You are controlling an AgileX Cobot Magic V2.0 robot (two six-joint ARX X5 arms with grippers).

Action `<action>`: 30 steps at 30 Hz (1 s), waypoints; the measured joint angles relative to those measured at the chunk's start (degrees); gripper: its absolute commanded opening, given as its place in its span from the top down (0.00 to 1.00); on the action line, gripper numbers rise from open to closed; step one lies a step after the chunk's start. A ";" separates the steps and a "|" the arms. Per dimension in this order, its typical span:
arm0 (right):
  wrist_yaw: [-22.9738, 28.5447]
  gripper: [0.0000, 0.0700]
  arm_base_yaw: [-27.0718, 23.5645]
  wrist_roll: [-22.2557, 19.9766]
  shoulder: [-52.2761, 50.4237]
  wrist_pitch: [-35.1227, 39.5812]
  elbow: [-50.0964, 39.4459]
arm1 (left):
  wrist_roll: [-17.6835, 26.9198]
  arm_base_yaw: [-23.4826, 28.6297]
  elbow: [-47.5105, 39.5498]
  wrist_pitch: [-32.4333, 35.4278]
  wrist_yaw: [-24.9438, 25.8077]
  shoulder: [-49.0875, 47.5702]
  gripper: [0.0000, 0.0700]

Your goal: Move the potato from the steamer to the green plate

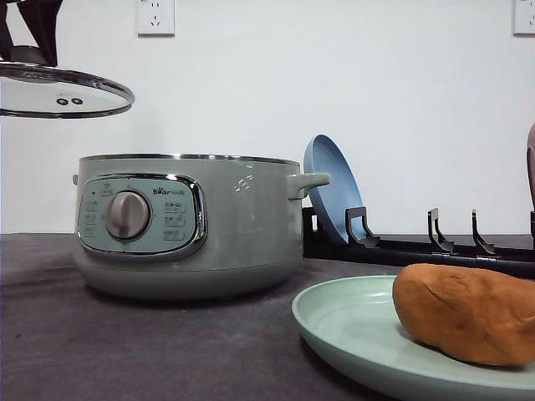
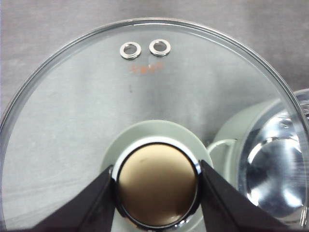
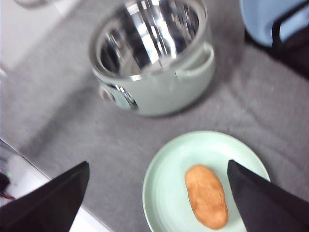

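An orange-brown potato (image 1: 468,314) lies on its side on a pale green plate (image 1: 351,334), resting toward the plate's right part in the front view. The plate sits on a dark grey tabletop (image 1: 125,351), in front and to the right of the steamer (image 1: 188,225), close to it but not touching.

The steamer is a round sage-green pot with a silver dial on a chrome-framed panel. Its lid is off, and the right wrist view shows its shiny metal inside open to the air.

The right gripper (image 3: 157,193) hangs above the plate with its black jaws spread wide, one on each side of the potato (image 3: 206,196) and gripping nothing.

The left gripper (image 2: 157,193) holds the glass lid (image 2: 145,106) by its knob (image 2: 157,191), the jaws pinching the knob from both sides. In the front view the lid (image 1: 63,88) is lifted high, above and to the left of the steamer.

Behind the steamer, a blue plate (image 1: 334,196) stands on edge in a black rack (image 1: 435,246) against a white wall (image 1: 334,83).
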 measured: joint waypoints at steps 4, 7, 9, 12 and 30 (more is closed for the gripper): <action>0.11 0.17 0.00 0.07 -4.74 -1.05 0.00 | 0.00 -1.43 0.00 -0.04 0.00 0.00 1.00; 0.16 0.17 0.01 0.09 -6.94 -1.06 0.00 | 0.00 -2.75 0.00 -0.06 0.00 0.00 1.00; 0.16 0.17 0.02 0.09 -7.77 -1.08 0.00 | 0.00 -3.67 0.00 -0.17 0.00 0.00 1.00; 0.16 0.17 0.02 0.09 -7.92 -1.08 0.00 | -0.21 -5.24 0.00 -0.74 0.00 0.00 1.00; 0.18 0.17 0.02 0.09 -7.90 -1.08 0.00 | -0.42 -23.09 0.00 -1.23 0.00 0.00 1.00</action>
